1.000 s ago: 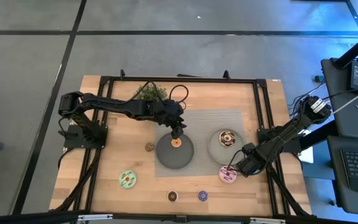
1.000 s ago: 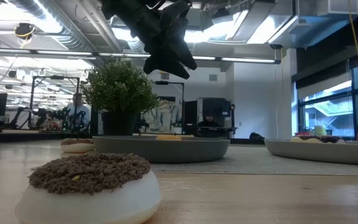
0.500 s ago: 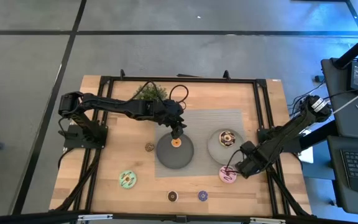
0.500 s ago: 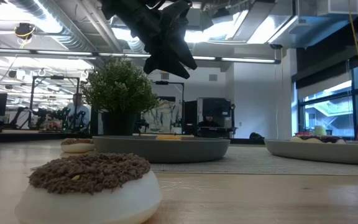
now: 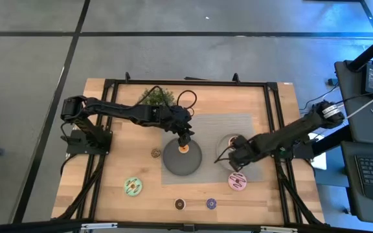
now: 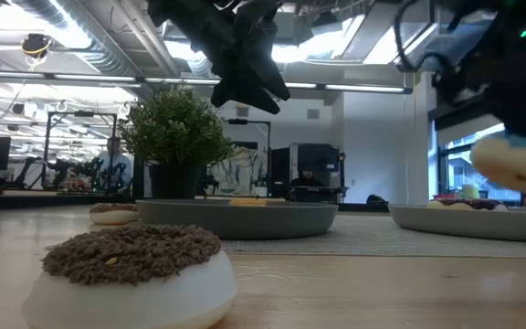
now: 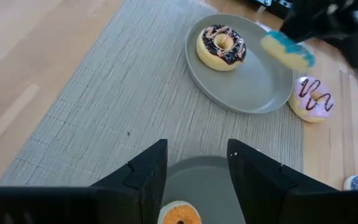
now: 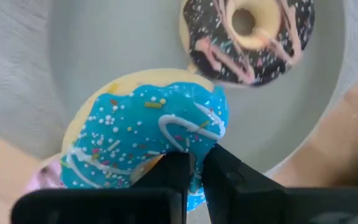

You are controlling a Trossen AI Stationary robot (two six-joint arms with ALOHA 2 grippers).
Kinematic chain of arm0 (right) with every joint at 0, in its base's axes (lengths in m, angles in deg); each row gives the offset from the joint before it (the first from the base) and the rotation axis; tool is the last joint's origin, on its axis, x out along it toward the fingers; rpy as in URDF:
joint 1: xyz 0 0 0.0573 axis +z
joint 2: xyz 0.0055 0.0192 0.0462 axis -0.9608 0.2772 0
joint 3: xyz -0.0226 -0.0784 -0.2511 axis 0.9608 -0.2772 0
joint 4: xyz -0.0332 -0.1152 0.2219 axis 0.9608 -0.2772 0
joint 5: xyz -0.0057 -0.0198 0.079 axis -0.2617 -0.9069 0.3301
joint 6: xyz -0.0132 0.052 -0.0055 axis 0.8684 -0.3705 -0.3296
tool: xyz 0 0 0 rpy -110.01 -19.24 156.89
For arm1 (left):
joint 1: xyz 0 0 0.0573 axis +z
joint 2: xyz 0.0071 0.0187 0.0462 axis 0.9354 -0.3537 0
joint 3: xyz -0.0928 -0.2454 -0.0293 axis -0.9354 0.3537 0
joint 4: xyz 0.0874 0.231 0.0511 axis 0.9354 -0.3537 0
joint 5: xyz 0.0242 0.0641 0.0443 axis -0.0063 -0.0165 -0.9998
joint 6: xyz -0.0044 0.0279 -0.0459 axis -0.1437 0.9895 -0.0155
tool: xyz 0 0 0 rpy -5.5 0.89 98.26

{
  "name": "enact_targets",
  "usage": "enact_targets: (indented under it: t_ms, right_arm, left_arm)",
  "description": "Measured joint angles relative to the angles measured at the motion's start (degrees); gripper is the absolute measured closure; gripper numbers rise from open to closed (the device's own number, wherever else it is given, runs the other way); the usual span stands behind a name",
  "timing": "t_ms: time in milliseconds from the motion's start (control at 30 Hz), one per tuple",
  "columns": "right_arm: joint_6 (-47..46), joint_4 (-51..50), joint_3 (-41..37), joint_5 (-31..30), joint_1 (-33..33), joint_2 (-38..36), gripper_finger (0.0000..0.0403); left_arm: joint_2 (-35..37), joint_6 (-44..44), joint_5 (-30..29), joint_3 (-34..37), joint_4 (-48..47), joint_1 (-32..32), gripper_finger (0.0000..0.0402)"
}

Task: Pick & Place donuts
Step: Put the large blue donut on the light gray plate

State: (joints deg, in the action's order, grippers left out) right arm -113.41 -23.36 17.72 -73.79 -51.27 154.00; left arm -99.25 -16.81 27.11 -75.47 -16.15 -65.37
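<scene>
The mat [image 5: 207, 123] is lying on the table [image 5: 118, 168]; the plate [image 5: 181, 162] is sitting left of the bowl [image 5: 222, 145], the plant [image 5: 155, 97] standing behind.

The high view looks straight down on the whole table [image 5: 109, 200]. The low view sits at tabletop height, close behind a brown donut [image 6: 131, 274] at lower left. Both wrist views take in the pale bowl [image 7: 263, 78], sharing its chocolate donut [image 8: 247, 37].

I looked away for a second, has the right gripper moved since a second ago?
Yes. In the high view the right gripper, shut on the blue-iced donut, has swung from beside the pink-iced donut to over the pale grey round bowl.
</scene>
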Motion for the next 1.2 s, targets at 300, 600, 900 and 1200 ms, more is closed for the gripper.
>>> enact_targets:
  t_ms: [300, 600, 900, 1200]
  right_arm:
    - [5.8, 4.2, 0.0, 4.1, -1.2, 8.9, 0.0367]
    - [5.9, 4.9, 0.2, 4.8, -1.3, 11.9, 0.0366]
    - [6.0, 4.6, 0.0, 5.0, -2.1, 9.7, 0.0307]
    - [5.8, 2.4, 0.4, 5.8, -2.4, 9.6, 0.0246]
  left_arm:
    - [0.0, -0.4, 0.0, 0.0, -0.1, -0.9, 0.0236]
    - [0.0, -0.4, 0.0, 0.0, -0.1, -0.9, 0.0238]
    - [0.0, -0.4, 0.0, 0.0, -0.1, -0.9, 0.0239]
    - [0.0, -0.4, 0.0, 0.0, -0.1, -0.9, 0.0236]
